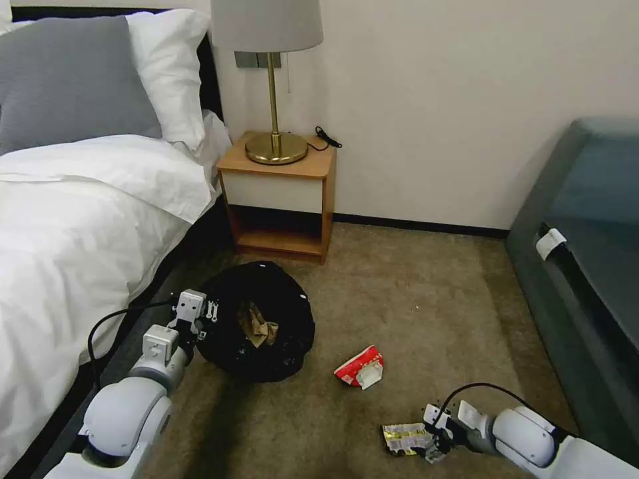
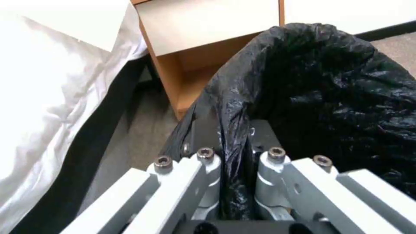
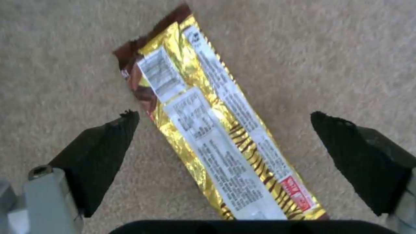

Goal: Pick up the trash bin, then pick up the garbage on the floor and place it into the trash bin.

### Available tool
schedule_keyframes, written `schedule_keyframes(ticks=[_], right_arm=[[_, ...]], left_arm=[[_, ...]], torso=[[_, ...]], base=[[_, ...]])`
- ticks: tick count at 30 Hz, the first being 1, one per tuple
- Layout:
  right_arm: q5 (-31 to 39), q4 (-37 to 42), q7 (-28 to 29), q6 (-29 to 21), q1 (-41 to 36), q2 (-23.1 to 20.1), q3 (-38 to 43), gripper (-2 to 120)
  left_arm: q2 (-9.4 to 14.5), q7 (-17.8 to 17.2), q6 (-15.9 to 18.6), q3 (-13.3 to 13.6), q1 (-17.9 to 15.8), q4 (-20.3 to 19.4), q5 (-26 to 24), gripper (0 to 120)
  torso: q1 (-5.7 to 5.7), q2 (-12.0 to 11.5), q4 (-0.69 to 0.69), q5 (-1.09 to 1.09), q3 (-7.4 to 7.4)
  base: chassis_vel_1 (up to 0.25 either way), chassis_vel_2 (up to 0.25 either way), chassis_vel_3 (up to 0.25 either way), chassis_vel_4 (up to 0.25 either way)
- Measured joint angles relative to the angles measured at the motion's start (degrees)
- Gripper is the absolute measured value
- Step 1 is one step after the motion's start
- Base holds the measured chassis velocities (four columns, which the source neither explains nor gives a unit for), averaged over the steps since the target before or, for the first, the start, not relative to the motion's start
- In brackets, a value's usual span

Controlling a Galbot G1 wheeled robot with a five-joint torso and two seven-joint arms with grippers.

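- We saw the trash bin holding a crumpled brown paper bag.
- Our left gripper was clamped on its rim.
- Our right gripper hovered low, jaws apart, the gold wrapper lying between them on the carpet.

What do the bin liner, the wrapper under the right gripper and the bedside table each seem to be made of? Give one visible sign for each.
Bin liner: thin glossy black plastic, judging by its crinkles and sheen.
Wrapper: probably metallised foil film; shiny gold, creased, printed panels.
Bedside table: looks like wood or wood-look board; matte, warm brown, flat panels.
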Motion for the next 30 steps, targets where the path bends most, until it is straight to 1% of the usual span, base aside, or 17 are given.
schedule_keyframes(ticks=[17, 25, 30], right_arm=[[0.7, -4.5, -1.6, 0.5, 1.5, 2.3, -0.6, 100], [0.0, -5.5, -2.5, 0.6, 1.9, 2.7, -1.2, 95], [0.0, -5.9, -2.9, 0.6, 2.6, 3.1, -1.7, 94]], left_arm=[[0.0, 0.2, -0.4, -0.1, 0.5, 0.0, -0.2, 6], [0.4, 0.3, -0.6, -0.5, 0.5, 0.3, -0.9, 6], [0.5, 0.4, -0.6, -0.6, 0.3, 0.4, -1.2, 6]], torso=[[0.00, 0.0, 0.00, 0.00, 0.00], [0.00, 0.0, 0.00, -0.01, 0.00], [0.00, 0.0, 0.00, -0.01, 0.00]], base=[[0.000, 0.000, 0.000, 0.000], [0.000, 0.000, 0.000, 0.000], [0.000, 0.000, 0.000, 0.000]])
